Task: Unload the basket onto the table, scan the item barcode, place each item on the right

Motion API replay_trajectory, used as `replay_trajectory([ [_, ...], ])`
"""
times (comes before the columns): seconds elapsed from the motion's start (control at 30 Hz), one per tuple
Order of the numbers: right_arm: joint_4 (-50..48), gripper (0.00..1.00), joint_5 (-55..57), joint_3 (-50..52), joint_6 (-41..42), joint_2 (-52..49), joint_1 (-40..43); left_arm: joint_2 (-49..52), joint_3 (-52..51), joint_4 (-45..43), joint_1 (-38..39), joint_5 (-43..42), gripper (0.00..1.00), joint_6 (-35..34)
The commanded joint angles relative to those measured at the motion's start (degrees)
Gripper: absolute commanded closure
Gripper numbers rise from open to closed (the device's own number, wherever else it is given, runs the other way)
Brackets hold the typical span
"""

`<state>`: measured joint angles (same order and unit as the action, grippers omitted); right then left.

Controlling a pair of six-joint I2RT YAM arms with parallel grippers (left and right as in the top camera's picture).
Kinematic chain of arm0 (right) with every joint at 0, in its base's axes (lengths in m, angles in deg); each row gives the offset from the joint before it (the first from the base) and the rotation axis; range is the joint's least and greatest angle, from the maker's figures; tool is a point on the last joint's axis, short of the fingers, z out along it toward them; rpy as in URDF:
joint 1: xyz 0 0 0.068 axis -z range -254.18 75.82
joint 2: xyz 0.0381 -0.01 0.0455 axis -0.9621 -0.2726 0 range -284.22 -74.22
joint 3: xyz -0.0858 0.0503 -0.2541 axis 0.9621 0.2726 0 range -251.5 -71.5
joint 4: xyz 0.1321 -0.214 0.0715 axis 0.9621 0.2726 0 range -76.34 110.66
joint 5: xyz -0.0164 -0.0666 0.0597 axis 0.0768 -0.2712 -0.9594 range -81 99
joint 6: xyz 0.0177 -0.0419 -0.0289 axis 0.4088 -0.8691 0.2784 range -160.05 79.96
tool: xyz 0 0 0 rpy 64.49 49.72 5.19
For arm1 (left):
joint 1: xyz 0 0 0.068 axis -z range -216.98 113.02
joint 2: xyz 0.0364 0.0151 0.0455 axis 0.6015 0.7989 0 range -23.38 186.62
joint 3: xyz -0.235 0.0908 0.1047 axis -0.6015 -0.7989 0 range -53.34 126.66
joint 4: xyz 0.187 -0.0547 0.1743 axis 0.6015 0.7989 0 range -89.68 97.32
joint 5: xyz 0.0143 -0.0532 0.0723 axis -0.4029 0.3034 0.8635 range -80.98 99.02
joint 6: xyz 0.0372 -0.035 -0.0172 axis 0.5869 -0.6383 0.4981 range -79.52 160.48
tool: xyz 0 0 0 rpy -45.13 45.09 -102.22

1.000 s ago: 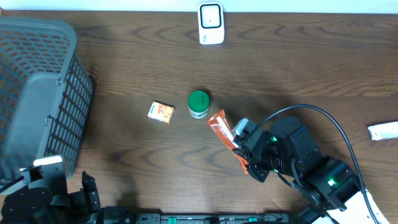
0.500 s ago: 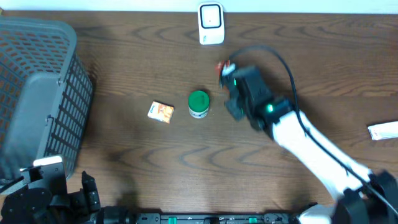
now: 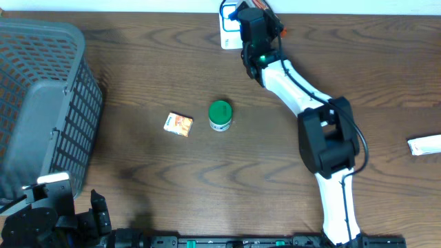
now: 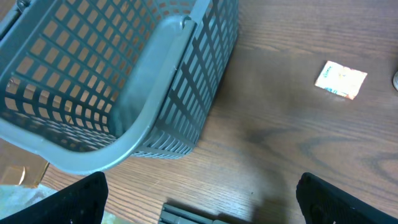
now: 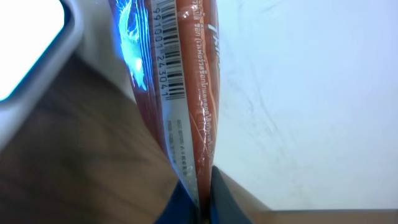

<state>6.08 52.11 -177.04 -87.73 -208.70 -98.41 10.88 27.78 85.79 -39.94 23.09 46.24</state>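
Orange packet (image 5: 194, 93) in right hand (image 5: 200, 200)

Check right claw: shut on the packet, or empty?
Shut on the packet. The wrist view shows the right claw pinching its edge, barcode visible.

Overhead view. Grey mesh basket (image 3: 69, 131) at the left edge of the frame, on the brown wooden counter (image 3: 158, 62). Centre: upright green-lidded jar (image 3: 220, 115); near its left, apart, a small orange-and-white packet (image 3: 178, 124) lying flat. Right edge: white object (image 3: 425, 145), partly cut off.
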Motion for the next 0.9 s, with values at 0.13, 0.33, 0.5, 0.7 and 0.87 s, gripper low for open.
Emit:
replay_trajectory([
  [0.13, -14.0, 0.99, 7.2, -9.0, -39.0, -14.3, -0.6, 0.1, 0.3, 0.0, -0.2, 0.5, 0.03, -0.7],
  [0.33, -15.3, 0.99, 7.2, -9.0, -44.1, -17.9, -1.4, 0.1, 0.3, 0.0, -0.2, 0.5, 0.03, -0.7],
  [0.5, -15.4, 0.99, 7.2, -9.0, -44.7, -17.9, -1.0, 0.1, 0.3, 0.0, -0.2, 0.5, 0.03, -0.7],
  [0.7, -15.4, 0.99, 7.3, -9.0, -44.8, -17.9, -0.5, 0.1, 0.3, 0.0, -0.2, 0.5, 0.03, -0.7],
  [0.87, -11.6, 0.99, 8.2, -9.0, -39.1, -13.0, -0.8, 0.1, 0.3, 0.0, -0.2, 0.5, 0.03, -0.7],
])
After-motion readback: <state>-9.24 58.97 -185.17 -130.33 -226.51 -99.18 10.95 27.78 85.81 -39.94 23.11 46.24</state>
